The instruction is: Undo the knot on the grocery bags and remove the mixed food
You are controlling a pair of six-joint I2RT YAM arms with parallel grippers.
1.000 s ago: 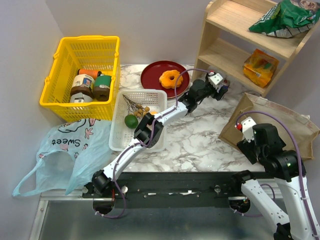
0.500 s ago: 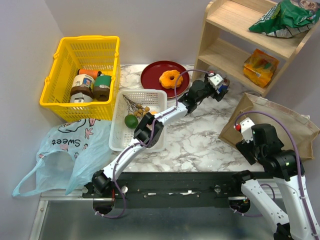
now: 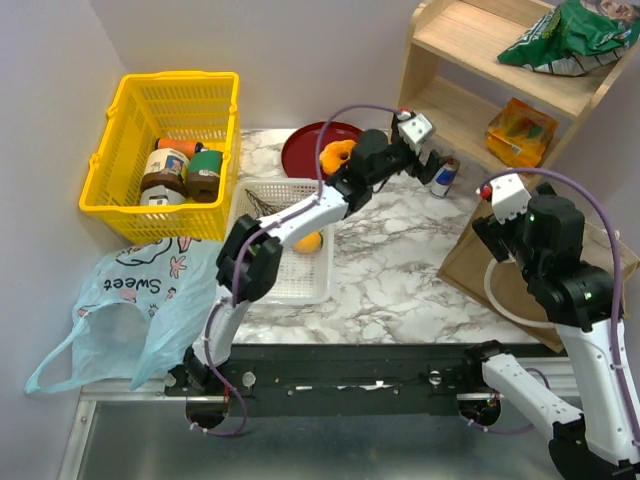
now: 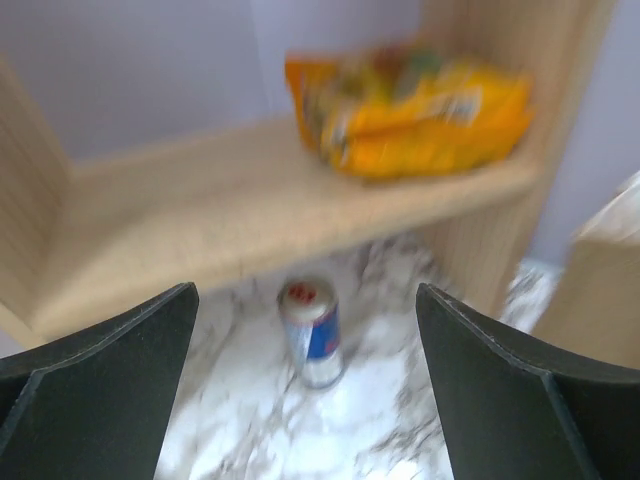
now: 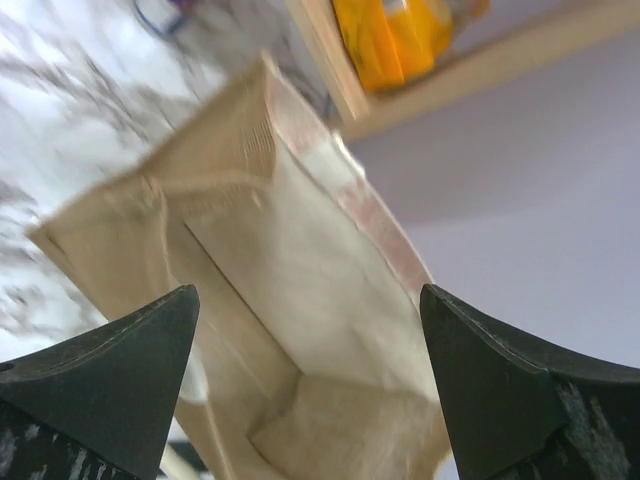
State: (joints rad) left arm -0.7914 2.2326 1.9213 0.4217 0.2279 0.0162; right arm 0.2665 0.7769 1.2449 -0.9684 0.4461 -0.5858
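Blue-and-silver can, grey-veined white table, yellow basket (pale-blue carrier bag)

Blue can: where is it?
In the top view the small blue can stands upright on the marble table, right of centre, at the foot of the wooden shelf, just ahead of the open left end effector.
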